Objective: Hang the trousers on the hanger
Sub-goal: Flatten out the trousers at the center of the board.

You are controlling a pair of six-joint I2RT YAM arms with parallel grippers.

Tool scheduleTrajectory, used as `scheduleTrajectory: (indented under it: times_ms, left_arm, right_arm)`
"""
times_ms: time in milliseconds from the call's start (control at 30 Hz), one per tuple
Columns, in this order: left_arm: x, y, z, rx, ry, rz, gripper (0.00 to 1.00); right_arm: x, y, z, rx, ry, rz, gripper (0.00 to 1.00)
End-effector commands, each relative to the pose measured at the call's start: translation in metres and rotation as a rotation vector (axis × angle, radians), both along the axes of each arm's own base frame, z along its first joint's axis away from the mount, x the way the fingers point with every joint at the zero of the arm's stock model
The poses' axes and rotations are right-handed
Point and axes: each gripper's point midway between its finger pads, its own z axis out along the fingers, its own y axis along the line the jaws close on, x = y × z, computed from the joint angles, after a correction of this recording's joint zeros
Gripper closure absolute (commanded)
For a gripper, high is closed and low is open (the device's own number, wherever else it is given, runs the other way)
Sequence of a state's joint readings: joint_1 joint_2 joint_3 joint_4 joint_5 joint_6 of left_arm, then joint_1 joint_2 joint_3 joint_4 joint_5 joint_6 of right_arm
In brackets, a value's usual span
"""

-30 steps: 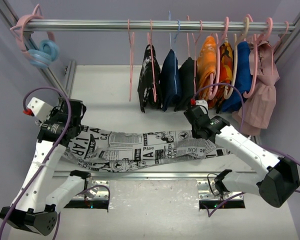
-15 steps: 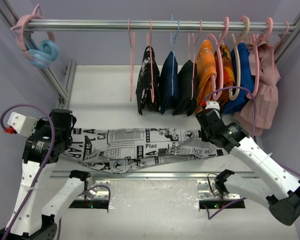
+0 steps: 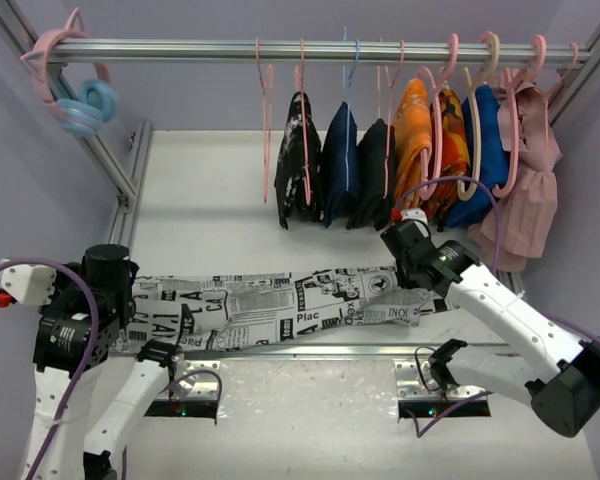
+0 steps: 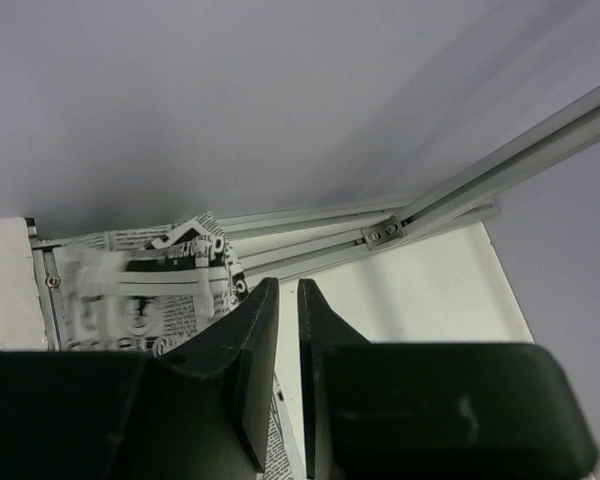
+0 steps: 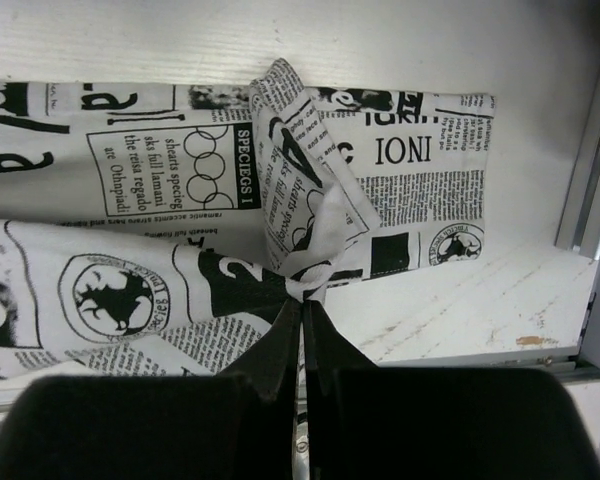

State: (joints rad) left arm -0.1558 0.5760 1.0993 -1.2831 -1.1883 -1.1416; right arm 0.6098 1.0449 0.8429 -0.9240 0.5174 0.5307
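Observation:
The newspaper-print trousers (image 3: 280, 300) lie stretched in a long band across the table's near side. My right gripper (image 3: 408, 272) is shut on a bunched fold at their right end; in the right wrist view the cloth (image 5: 310, 215) puckers up from the closed fingertips (image 5: 302, 300). My left gripper (image 3: 128, 305) is at the trousers' left end. In the left wrist view its jaws (image 4: 288, 288) stand a narrow crack apart with bare table showing between them, and the trousers (image 4: 140, 285) lie just left of them. The thin pale-pink hanger (image 3: 264, 130) hangs bare on the rail.
The rail (image 3: 310, 48) carries a black speckled garment (image 3: 298, 160), navy, orange (image 3: 418, 140), blue and pink (image 3: 528, 205) clothes on thicker hangers. Pink and blue rings (image 3: 80, 100) hang at its left end. A slanted frame post (image 3: 115, 170) and the table's front rail (image 3: 310, 350) border the space.
My left arm swung left and toward the near edge, and its jaws have parted slightly. The right gripper drifted a little and keeps its pinch.

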Motion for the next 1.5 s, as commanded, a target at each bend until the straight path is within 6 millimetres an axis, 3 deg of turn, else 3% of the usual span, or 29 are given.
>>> scheduleTrajectory:
  times_ms: [0, 67, 133, 233, 300, 533, 633, 767, 833, 900, 933, 1033, 1067, 1133, 1233, 1367, 1467]
  left_arm:
    - [0.01, 0.002, -0.006, 0.044, 0.002, -0.001, 0.88]
    - [0.013, 0.001, -0.014, 0.041, 0.024, -0.005, 0.84]
    - [0.018, -0.001, -0.024, 0.033, 0.05, -0.01, 0.65]
    - [0.031, -0.006, -0.025, 0.042, 0.085, -0.062, 0.39]
    - [0.051, -0.02, -0.029, 0.016, 0.095, -0.167, 0.22]
    - [0.093, -0.068, -0.078, -0.142, 0.198, -0.429, 0.09]
    - [0.103, -0.093, -0.116, -0.268, 0.264, -0.509, 0.07]
    - [0.112, -0.122, -0.159, -0.398, 0.301, -0.602, 0.07]
    - [0.114, -0.135, -0.176, -0.476, 0.282, -0.621, 0.07]
    - [0.113, -0.135, -0.186, -0.502, 0.275, -0.598, 0.07]
    - [0.11, -0.133, -0.193, -0.515, 0.278, -0.569, 0.07]
    - [0.104, -0.131, -0.205, -0.536, 0.289, -0.53, 0.07]
    - [0.103, -0.131, -0.208, -0.54, 0.288, -0.527, 0.07]
    - [0.102, -0.13, -0.209, -0.539, 0.278, -0.524, 0.07]
    - [0.105, -0.131, -0.206, -0.531, 0.25, -0.54, 0.07]
    - [0.102, -0.125, -0.203, -0.498, 0.272, -0.53, 0.07]
    - [0.097, -0.116, -0.207, -0.464, 0.303, -0.492, 0.06]
  right_arm:
    - [0.008, -0.009, -0.009, -0.097, 0.032, -0.019, 1.0]
    - [0.012, -0.01, -0.013, -0.129, 0.052, -0.029, 0.99]
    - [0.02, -0.006, -0.018, -0.162, 0.078, -0.036, 0.69]
    - [0.03, -0.006, -0.018, -0.188, 0.073, -0.046, 0.52]
    - [0.034, -0.009, -0.02, -0.189, 0.087, -0.071, 0.4]
    - [0.027, -0.019, -0.012, -0.041, 0.039, -0.141, 0.19]
    - [0.016, -0.021, -0.026, 0.027, 0.063, -0.161, 0.12]
    - [0.007, -0.019, -0.048, 0.111, 0.117, -0.174, 0.12]
    - [0.005, -0.008, -0.062, 0.168, 0.166, -0.151, 0.17]
    - [0.005, 0.004, -0.07, 0.218, 0.195, -0.115, 0.37]
    - [0.006, 0.009, -0.076, 0.235, 0.21, -0.098, 0.56]
    - [0.009, 0.011, -0.082, 0.202, 0.216, -0.093, 0.76]
    - [0.011, 0.015, -0.083, 0.179, 0.21, -0.077, 0.78]
    - [0.011, 0.032, -0.083, 0.148, 0.208, -0.025, 0.77]
    - [0.003, 0.071, -0.096, 0.143, 0.267, 0.086, 0.56]
    - [-0.003, 0.088, -0.104, 0.235, 0.289, 0.133, 0.45]
    - [0.001, 0.087, -0.083, 0.274, 0.219, 0.143, 0.38]
